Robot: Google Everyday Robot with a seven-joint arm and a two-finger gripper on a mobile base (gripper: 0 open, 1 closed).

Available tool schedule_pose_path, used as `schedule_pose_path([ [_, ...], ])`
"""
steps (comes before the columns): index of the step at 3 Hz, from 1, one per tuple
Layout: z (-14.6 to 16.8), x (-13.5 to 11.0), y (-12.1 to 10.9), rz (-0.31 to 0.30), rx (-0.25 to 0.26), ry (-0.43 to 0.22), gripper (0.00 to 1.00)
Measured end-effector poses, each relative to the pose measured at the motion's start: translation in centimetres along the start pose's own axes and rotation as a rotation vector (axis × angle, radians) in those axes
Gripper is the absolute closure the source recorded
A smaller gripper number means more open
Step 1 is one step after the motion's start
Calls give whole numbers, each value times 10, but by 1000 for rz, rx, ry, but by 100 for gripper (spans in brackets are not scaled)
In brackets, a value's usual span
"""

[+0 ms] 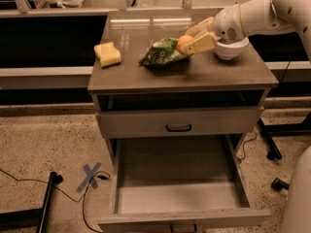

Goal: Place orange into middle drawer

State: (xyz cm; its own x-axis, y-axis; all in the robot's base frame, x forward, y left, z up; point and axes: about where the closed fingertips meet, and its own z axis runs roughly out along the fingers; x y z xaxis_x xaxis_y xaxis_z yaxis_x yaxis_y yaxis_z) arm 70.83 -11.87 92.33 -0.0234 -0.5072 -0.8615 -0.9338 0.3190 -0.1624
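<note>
The orange is small and round, held between the two tan fingers of my gripper. The gripper is shut on it, a little above the top of the grey cabinet, right of centre, beside a green bag. My white arm reaches in from the upper right. The middle drawer is pulled wide open below and in front of the cabinet. Its pale grey floor is bare and its front wall is nearest the camera. The gripper is well above and behind the drawer opening.
A green crumpled bag lies just left of the gripper. A yellow sponge block lies at the top's left. A white bowl sits under the arm's wrist. A closed drawer front with a black loop handle is above the open drawer. Blue tape marks the floor.
</note>
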Motion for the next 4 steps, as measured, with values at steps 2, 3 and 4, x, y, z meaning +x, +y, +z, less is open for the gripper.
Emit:
schedule_pose_path([
  [2,2,24,1,-19,-18,78,100],
  [3,17,52,12,-114,-74,263,100],
  [4,34,78,20,-155,-128,375,100],
])
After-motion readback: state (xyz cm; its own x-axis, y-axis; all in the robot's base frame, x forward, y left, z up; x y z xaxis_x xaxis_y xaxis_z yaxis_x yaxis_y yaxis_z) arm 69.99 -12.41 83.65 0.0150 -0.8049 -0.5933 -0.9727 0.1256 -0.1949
